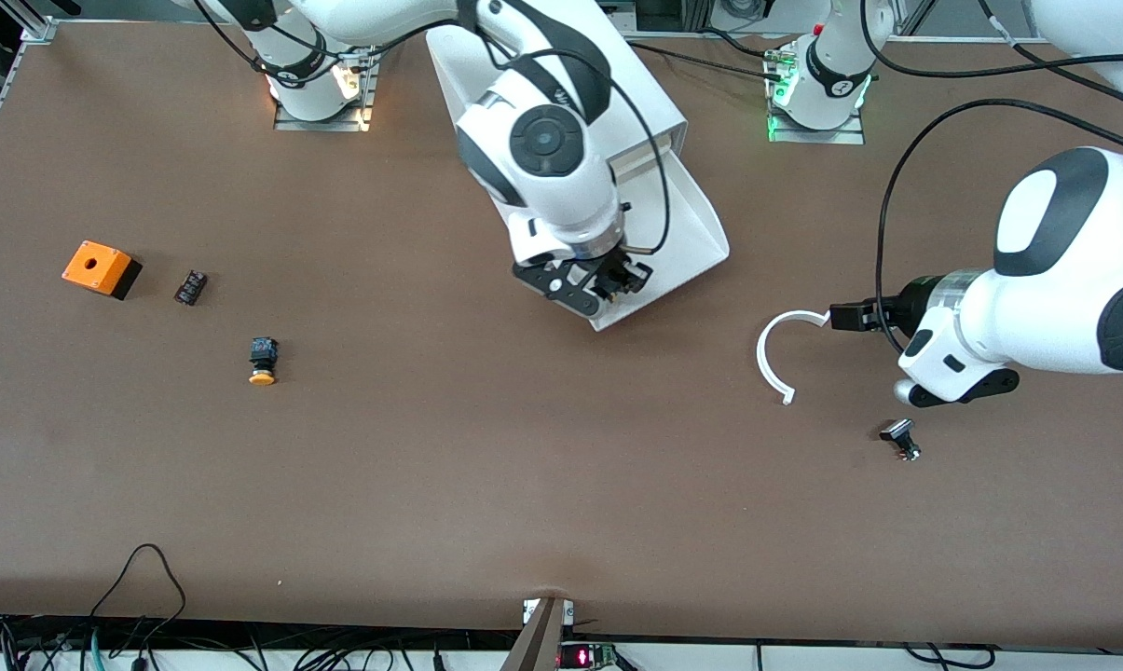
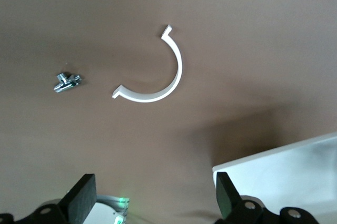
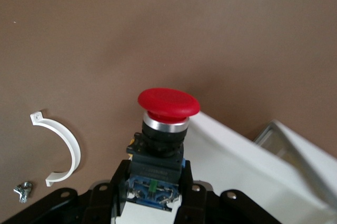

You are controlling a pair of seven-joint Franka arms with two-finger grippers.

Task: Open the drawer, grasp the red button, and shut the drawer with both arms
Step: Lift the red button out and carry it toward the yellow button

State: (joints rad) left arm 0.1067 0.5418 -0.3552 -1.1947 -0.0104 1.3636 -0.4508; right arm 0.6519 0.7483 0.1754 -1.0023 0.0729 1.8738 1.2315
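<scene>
The button (image 3: 160,145) is pinched by its black body between the right gripper's (image 1: 608,280) fingers over the open white drawer (image 1: 687,224), its long axis running out from the fingers and red cap leading, no writing legible, while the left gripper (image 2: 155,200) waits with fingers spread beside the white curved clip (image 1: 780,359).

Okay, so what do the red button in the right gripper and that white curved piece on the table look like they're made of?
Button: cap looks like smooth matte red plastic, a shiny metal-looking ring beneath it, and a black body that is probably plastic. White curved piece: thin, evenly white and matte, so likely moulded or printed plastic.
</scene>
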